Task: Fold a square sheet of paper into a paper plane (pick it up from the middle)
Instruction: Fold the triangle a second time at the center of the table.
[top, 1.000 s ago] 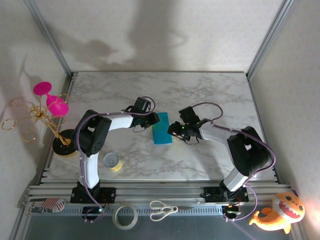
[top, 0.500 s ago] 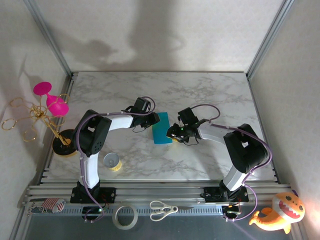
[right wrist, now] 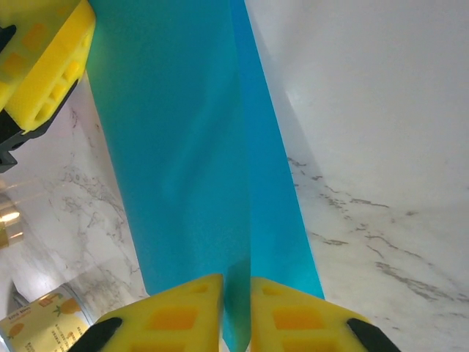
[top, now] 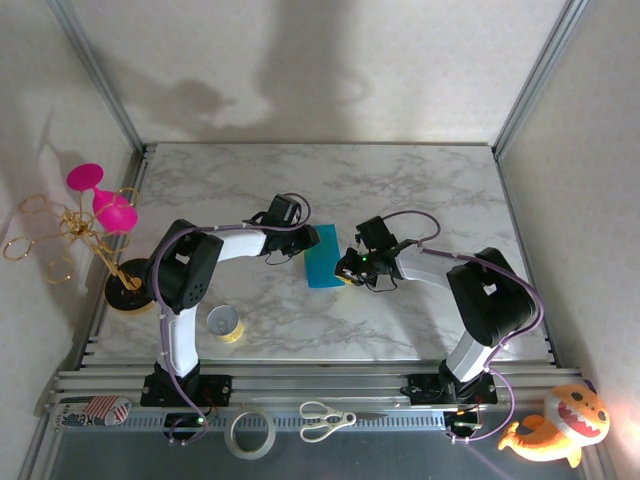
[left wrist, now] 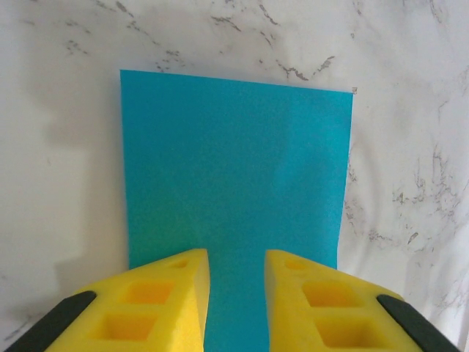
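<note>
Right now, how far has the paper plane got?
Done: the sheet looks folded once, a narrow rectangle with two layers. In hand: the right claw pinches its edge; the left claw rests on top of the sheet, open. Left: no slanted creases or nose yet.

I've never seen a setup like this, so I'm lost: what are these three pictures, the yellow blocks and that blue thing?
Two robot arms stand on a marble table. The wide picture looks down from above; the other two come from cameras on each wrist. The yellow blocks are gripper fingers. The blue thing is the square sheet of paper, apparently folded over. The left gripper rests over it, fingers apart; the right gripper pinches one edge. A can with a yellow label stands nearby.
</note>
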